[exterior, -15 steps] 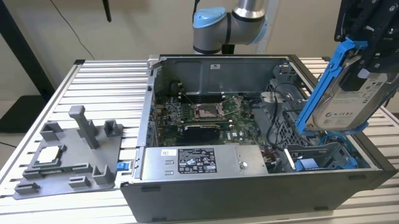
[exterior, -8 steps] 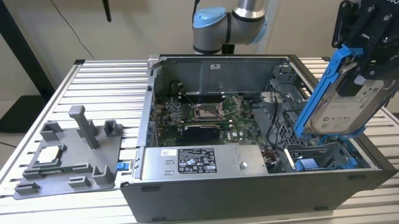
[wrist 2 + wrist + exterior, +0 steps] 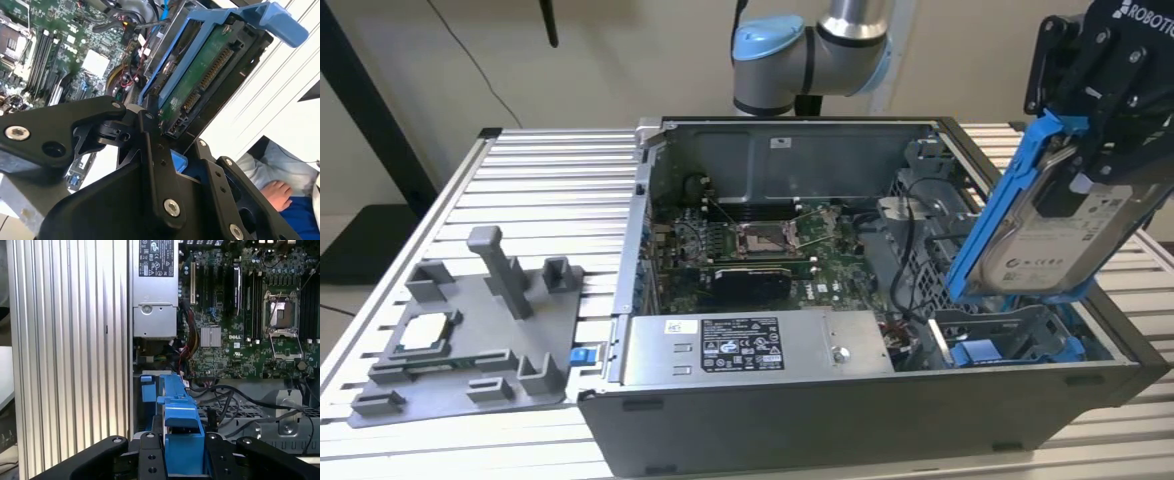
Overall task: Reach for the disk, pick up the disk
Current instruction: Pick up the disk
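Note:
The disk (image 3: 1047, 245) is a silver-grey drive with a white label in a bright blue bracket. It hangs tilted, nearly on edge, above the drive bay at the exterior view's right side of the open computer case (image 3: 854, 420). My gripper (image 3: 1101, 150) is shut on its upper end. In the second wrist view the disk's (image 3: 200, 85) green circuit-board underside and connector face the camera. The first wrist view has the blue bracket (image 3: 177, 410) clamped between the black fingers (image 3: 150, 455).
Inside the case lie the motherboard (image 3: 747, 240), a silver power supply (image 3: 740, 345) and a blue bay piece (image 3: 1014, 345) under the disk. A grey fixture (image 3: 467, 340) holding a small chip sits on the slatted table at the exterior view's left. A person's hand (image 3: 277, 192) shows beside the table.

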